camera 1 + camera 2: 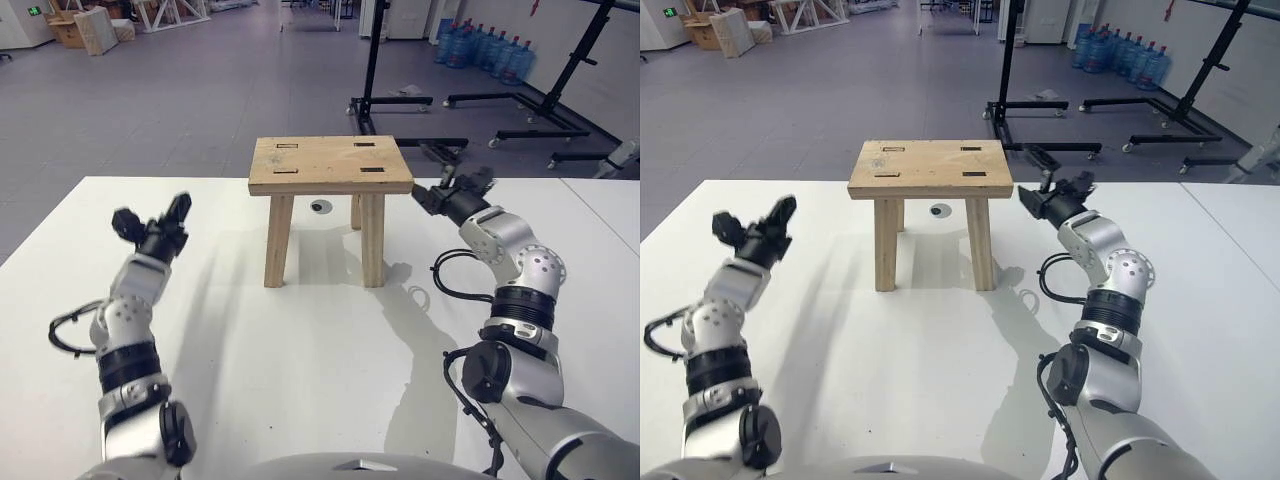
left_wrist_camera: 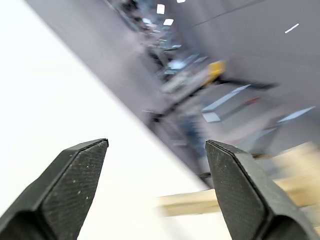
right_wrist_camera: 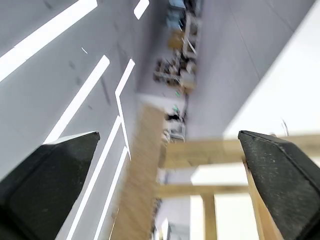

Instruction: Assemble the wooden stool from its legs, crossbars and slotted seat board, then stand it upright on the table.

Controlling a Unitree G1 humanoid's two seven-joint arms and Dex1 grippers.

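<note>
Evidently the stool [image 1: 330, 165] is being released upright. Left gripper [image 1: 152, 215] and right gripper [image 1: 445, 190] are being held spread; nudging is inadvisable.

The white bench [image 1: 300, 360] carries a wooden stool [image 1: 330, 166], which stands upright on its legs near the middle of the far edge. A small dark round object [image 1: 320, 207] lies on the bench under the seat, toward the far edge.
</note>
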